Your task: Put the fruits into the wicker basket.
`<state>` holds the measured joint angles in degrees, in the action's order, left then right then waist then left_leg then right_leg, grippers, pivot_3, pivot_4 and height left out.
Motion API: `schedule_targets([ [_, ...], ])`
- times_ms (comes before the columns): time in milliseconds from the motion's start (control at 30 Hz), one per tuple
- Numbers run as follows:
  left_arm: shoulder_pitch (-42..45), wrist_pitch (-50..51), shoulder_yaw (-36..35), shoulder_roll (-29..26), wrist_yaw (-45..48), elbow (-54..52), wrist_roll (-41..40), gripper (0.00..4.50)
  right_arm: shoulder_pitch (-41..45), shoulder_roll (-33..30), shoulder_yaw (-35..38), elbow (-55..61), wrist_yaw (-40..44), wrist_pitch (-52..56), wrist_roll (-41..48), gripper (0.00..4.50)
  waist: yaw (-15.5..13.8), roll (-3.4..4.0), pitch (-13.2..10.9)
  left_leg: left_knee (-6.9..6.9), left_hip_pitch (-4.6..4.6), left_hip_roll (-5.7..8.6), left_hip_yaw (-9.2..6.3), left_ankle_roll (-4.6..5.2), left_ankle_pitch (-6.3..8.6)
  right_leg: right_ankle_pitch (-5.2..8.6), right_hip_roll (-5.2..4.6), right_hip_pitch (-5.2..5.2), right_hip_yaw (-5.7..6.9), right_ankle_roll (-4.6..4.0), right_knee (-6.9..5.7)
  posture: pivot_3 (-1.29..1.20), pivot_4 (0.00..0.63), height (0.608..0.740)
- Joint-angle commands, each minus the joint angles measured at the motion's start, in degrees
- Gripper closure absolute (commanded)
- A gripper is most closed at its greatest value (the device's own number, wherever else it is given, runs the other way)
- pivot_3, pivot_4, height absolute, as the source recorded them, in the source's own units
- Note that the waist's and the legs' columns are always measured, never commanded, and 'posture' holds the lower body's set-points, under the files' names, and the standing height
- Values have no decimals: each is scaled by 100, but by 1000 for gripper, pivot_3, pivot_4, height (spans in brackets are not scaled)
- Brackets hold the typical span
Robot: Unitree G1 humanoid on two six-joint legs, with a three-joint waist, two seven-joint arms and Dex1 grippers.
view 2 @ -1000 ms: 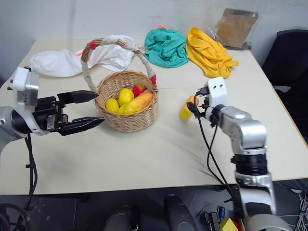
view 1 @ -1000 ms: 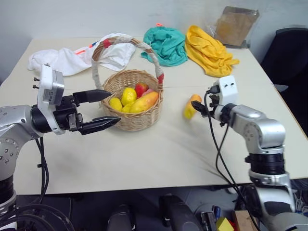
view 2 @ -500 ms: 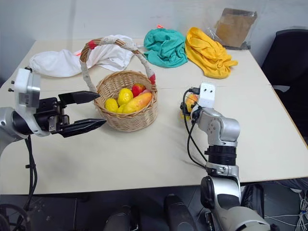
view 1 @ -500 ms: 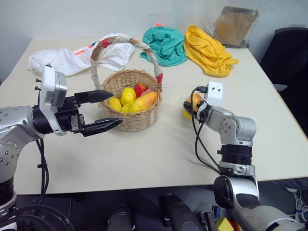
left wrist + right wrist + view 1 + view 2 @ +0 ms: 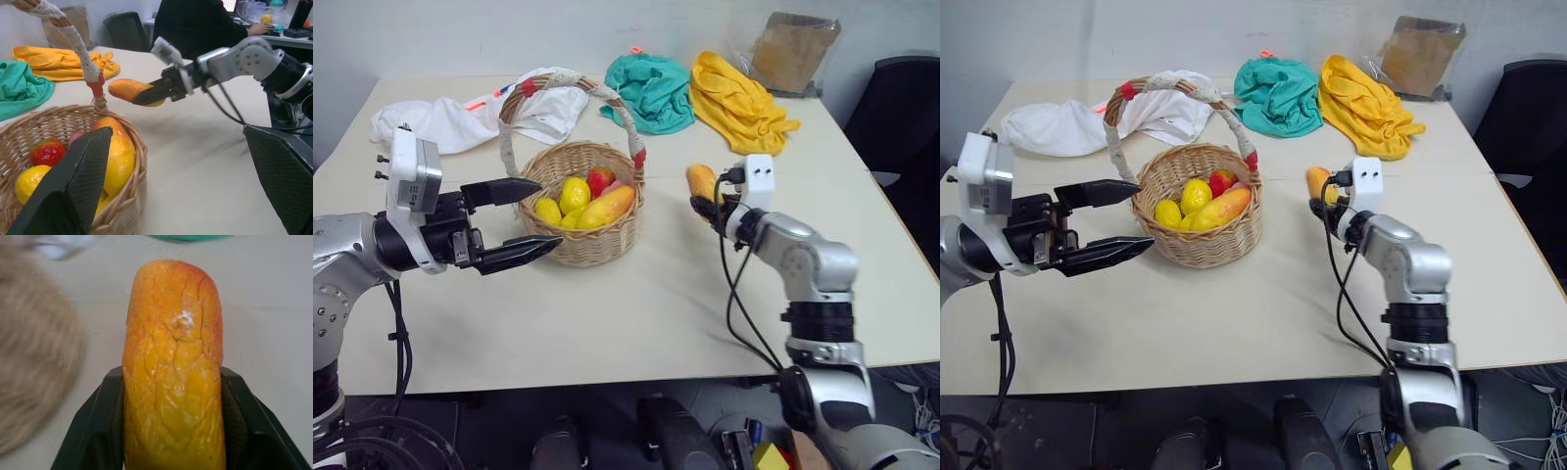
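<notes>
My right gripper (image 5: 705, 199) clamps its two black fingers on an elongated orange-yellow toy mango (image 5: 701, 182), lifted clear of the pale beige tabletop (image 5: 636, 304) and held at about three o'clock from the round light-tan wicker basket (image 5: 590, 238), with a gap of bare table between fruit and rim. In my right wrist view the mango (image 5: 173, 382) stands lengthwise between the fingers (image 5: 90, 431), one pressing each flank, its reddish tip pointing away from the wrist. The basket, under its tall arched handle wrapped in white cord (image 5: 570, 80) with red bands at the ends, already carries yellow bumpy lemons (image 5: 574, 195), a red piece (image 5: 600, 179) and a long red-orange mango (image 5: 605, 207). My left gripper (image 5: 524, 217) hovers at the basket's nine o'clock, level, fingers spread wide and grasping nothing. Beyond the basket, a white cloth (image 5: 450, 122) lies at eleven o'clock, a teal cloth (image 5: 651, 90) at one o'clock, and a yellow cloth heap (image 5: 736, 104) beside it.
</notes>
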<state>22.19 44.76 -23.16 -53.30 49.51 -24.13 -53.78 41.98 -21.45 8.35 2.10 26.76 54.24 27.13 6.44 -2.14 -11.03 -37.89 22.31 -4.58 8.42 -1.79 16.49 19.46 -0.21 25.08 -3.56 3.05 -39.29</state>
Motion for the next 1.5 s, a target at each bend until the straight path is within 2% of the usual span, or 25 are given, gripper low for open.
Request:
schedule_targets([
  [33, -60, -18, -481, -287, 114, -12, -112, 0, 192, -763, -613, 1047, 1686, 489, 952, 2633, 4, 0, 0, 0, 0, -2, -1, -1, 0, 0, 2, 1, 1, 0, 0, 0, 150, 740],
  [133, -52, -3, -583, -398, 143, 20, -141, 0, 732, -386, -832, 1000, 1463, 773, 1141, 2633, 71, 0, 0, 1, -12, -7, 2, -5, -2, -1, 6, -5, -2, -2, -3, 0, 150, 740],
  [267, -30, 17, -693, -523, 143, -7, -181, 0, 1447, 564, -1145, 648, 1004, 1095, 1166, 2633, 100, -1, 0, 1, -11, -6, -3, -10, -10, -3, 5, -1, -1, -6, -15, 0, 150, 740],
  [400, -98, 51, -800, -560, 120, -104, -248, 0, 2085, 1402, -1468, -208, 470, 580, 606, 2633, 122, -2, 1, 1, 8, -6, -3, -8, -8, -2, -1, 17, 2, -9, -11, 0, 150, 740],
  [500, -123, 54, -816, -554, 99, -135, -258, 0, 2396, 1747, -1501, -806, 202, 214, 252, 2633, 142, -4, 2, -2, 24, 1, 0, -3, -8, -2, -10, 32, 2, -8, -13, 0, 150, 740],
  [533, -163, 33, -839, -534, 87, -140, -242, 0, 2552, 1898, -1442, -1101, 18, 13, 111, 1886, 135, -6, 3, -2, 26, 1, -1, -1, -8, -2, -11, 33, 3, -9, -12, 0, 150, 740],
  [600, -229, -3, -868, -509, 73, -152, -221, 0, 2747, 2032, -1441, -1486, -237, -339, -196, 1237, 147, -7, 4, -3, 29, 2, -3, 1, -6, -2, -13, 33, 5, -9, -10, 0, 150, 740],
  [700, -273, -24, -876, -496, 40, -179, -232, 0, 2689, 1835, -1637, -1364, -79, -555, -477, 164, 142, -8, 4, -4, 35, 3, -5, 2, -6, -2, -14, 36, 8, -8, -8, 0, 150, 740],
  [733, -281, -27, -877, -493, 31, -184, -238, 0, 2648, 1787, -1640, -1274, -12, -525, -483, 48, 143, -8, 4, -4, 36, 3, -7, 2, -6, -2, -14, 36, 9, -9, -7, 0, 150, 740],
  [933, -284, -101, -780, -489, 147, -67, -174, 0, 2045, 1066, -222, 353, 695, 1152, 1500, 48, 108, -8, 4, -3, 50, 2, -16, 5, -5, -2, -17, 39, 17, -8, 1, 0, 150, 740],
  [1033, -201, -151, -676, -499, 185, 31, -128, 0, 1747, 672, 248, 753, 724, 1629, 2065, 48, 77, -9, 5, -5, 49, 2, -16, 6, -4, -2, -17, 38, 17, -8, 0, 0, 150, 740],
  [1100, -74, -206, -571, -488, 206, 130, -95, 0, 1353, 169, 62, 955, 485, 1329, 1519, 48, 78, -9, 5, -7, 46, 3, -14, 7, -5, -2, -17, 38, 15, -8, -3, 0, 150, 740],
  [1167, -1, -253, -508, -474, 232, 193, -73, 0, 1138, 13, -95, 892, 44, 913, 960, 48, 98, -9, 5, -7, 42, 6, -12, 6, -8, -2, -16, 37, 12, -8, -7, 0, 150, 740],
  [1333, 286, -333, -222, -368, 180, 302, -2, 0, 1088, 633, -490, 439, -309, 32, 420, 48, 195, -8, 4, 5, 29, 4, 0, -3, -14, -2, -6, 39, -2, -8, -16, 0, 150, 740],
  [1500, 410, -383, -122, -357, 193, 380, 80, 0, 1482, 1297, -582, -689, -380, -778, 121, 48, 185, -7, 4, 16, 20, -1, 1, -16, -22, -2, 1, 39, -2, -9, -17, 0, 150, 740],
])
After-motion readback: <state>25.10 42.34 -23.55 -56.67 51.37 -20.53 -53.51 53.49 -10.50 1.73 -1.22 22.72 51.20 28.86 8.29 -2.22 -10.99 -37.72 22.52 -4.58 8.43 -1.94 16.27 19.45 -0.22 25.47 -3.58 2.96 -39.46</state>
